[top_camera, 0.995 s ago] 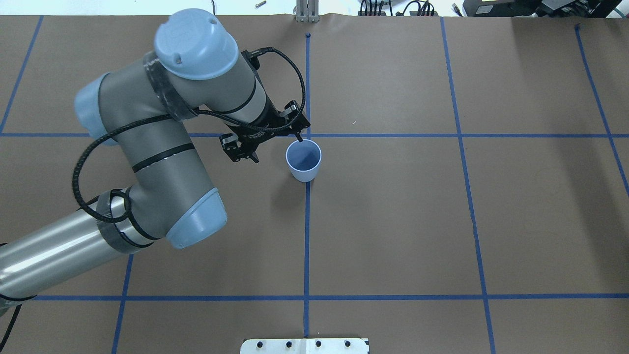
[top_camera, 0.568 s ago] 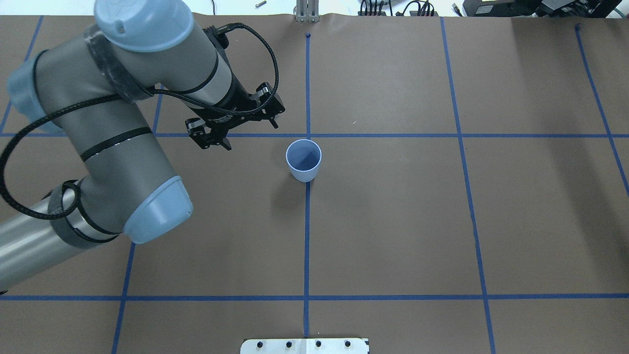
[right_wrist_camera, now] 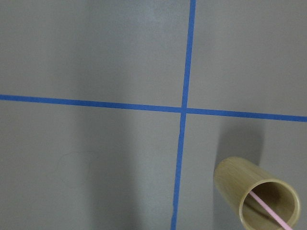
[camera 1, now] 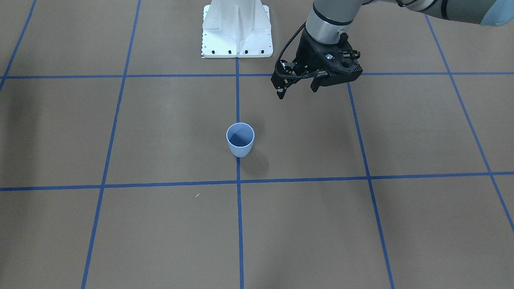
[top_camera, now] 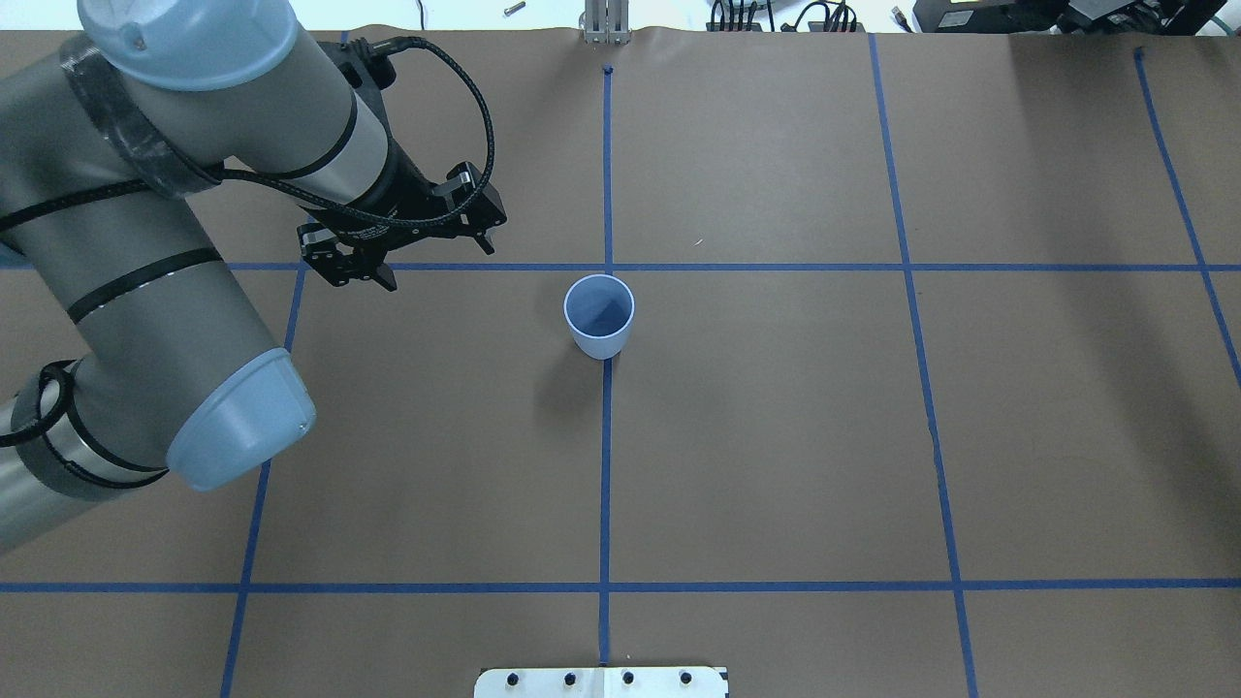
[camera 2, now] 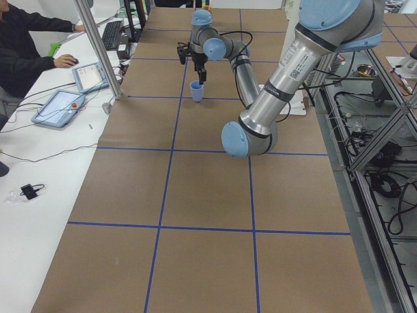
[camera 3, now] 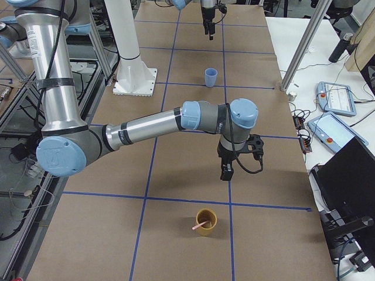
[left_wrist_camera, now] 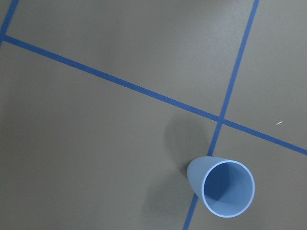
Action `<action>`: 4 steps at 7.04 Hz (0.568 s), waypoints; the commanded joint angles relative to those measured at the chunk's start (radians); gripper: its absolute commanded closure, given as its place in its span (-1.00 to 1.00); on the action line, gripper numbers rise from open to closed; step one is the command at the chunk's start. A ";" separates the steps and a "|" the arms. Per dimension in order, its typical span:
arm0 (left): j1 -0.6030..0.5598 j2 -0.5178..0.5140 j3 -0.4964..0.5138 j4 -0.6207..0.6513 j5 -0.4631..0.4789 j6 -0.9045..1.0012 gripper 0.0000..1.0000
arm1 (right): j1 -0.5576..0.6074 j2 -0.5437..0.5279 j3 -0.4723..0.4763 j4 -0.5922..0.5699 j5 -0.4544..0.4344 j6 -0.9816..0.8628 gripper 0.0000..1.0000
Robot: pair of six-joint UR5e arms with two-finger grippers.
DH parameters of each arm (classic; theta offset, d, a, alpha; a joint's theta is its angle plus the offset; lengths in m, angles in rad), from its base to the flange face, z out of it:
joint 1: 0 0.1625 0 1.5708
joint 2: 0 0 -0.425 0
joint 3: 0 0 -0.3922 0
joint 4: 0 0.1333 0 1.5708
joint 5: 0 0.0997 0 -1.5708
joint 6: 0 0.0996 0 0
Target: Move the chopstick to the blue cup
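The blue cup [top_camera: 599,315] stands upright and empty at the table's middle; it also shows in the front view [camera 1: 240,139] and the left wrist view [left_wrist_camera: 221,188]. My left gripper [top_camera: 436,262] is open and empty, raised to the left of the cup and apart from it [camera 1: 297,90]. The pale pink chopstick [camera 3: 200,225] leans inside a tan bamboo cup [camera 3: 206,222], also in the right wrist view [right_wrist_camera: 269,212]. My right gripper [camera 3: 226,172] hangs over the table beside the bamboo cup; it is open.
Blue tape lines grid the brown table cover. The white robot base plate [camera 1: 237,28] sits at the table's robot side. An operator [camera 2: 26,45] sits at a side bench with tablets [camera 2: 62,107].
My left gripper has moved away from the blue cup's rim, leftward across the table, still open and empty. The cup has not moved.
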 commanded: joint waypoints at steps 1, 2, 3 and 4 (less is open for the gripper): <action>-0.039 0.028 -0.019 0.001 0.000 0.019 -0.96 | 0.064 -0.083 -0.029 0.144 -0.039 -0.245 -1.00; -0.106 0.077 -0.055 0.003 -0.011 0.176 -0.96 | 0.122 -0.078 -0.096 0.151 -0.028 -0.465 -1.00; -0.181 0.170 -0.098 0.019 -0.047 0.326 -0.96 | 0.162 -0.076 -0.132 0.149 -0.026 -0.556 -0.99; -0.215 0.258 -0.128 0.024 -0.051 0.518 -0.96 | 0.179 -0.078 -0.164 0.149 -0.005 -0.669 -0.99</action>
